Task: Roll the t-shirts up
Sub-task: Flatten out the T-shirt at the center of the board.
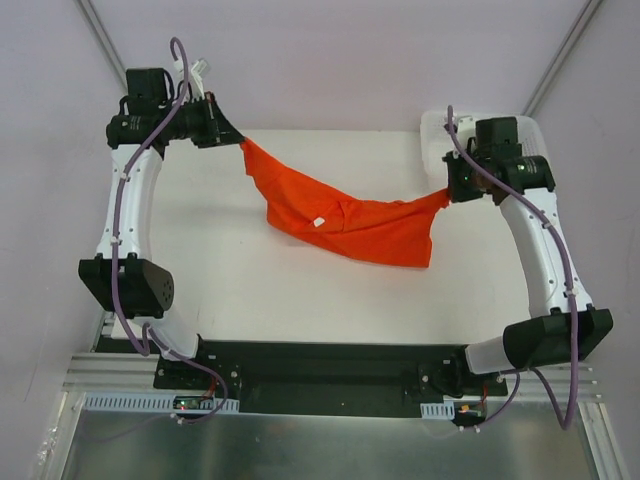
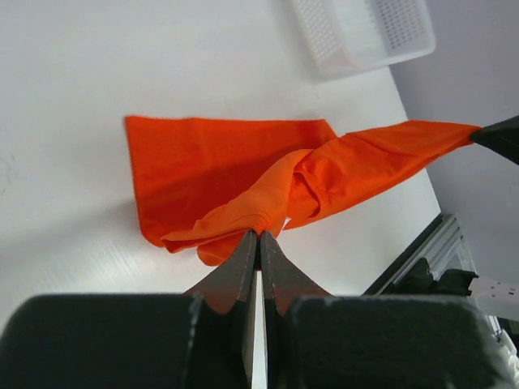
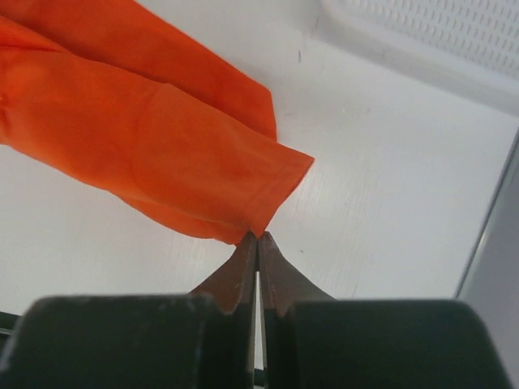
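At ten o'clock of the table (image 1: pixel 230 290), the left gripper (image 1: pixel 238 140) is pressed together on a corner of the t-shirt (image 1: pixel 340 222). The cloth sags between the arms, its lower fold lying near centre. A small white tag (image 1: pixel 319 221) is unreadable. At three o'clock the right gripper (image 1: pixel 447 191) pinches the opposite hem. The basket (image 1: pixel 432 135) sits at two o'clock. White surface shows from the shirt to the six o'clock edge.

A plain white table (image 1: pixel 300 290) carries everything. An orange-red t-shirt (image 1: pixel 340 225) lies on it only in part: its crumpled lower middle rests near the table's center, while both ends are lifted off the surface toward the far left and the right. A white mesh basket (image 1: pixel 432 135) sits at the table's far right corner, apart from the t-shirt.
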Motion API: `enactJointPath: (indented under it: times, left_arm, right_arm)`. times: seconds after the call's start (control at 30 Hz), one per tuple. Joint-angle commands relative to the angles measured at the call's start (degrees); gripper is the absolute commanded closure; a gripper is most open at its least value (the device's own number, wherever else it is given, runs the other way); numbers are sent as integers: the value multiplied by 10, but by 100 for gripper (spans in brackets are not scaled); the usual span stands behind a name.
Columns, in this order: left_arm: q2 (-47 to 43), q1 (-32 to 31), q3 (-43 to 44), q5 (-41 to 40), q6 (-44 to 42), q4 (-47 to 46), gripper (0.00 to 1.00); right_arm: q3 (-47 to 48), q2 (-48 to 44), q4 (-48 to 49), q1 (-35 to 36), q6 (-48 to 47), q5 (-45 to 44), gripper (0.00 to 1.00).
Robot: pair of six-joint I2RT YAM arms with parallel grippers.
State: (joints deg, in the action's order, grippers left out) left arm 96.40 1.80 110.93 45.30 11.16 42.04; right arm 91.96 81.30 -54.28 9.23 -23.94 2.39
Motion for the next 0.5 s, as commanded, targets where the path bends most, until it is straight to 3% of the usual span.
enactJointPath:
  times: [0.0,0.13,0.3,0.47]
  left_arm:
    - [-52,-2,74,49,10,-50,100]
    - [-105,12,70,36,-14,-49,100]
    - [-202,14,60,-53,-79,-50,100]
    - [-261,14,81,-134,-119,-60,100]
  right_arm:
    - [102,3,-14,11,59,88,99]
    - [147,9,-16,60,52,100,99]
    - [179,-7,5,196,-27,56,99]
    - [232,-22,48,240,8,18,99]
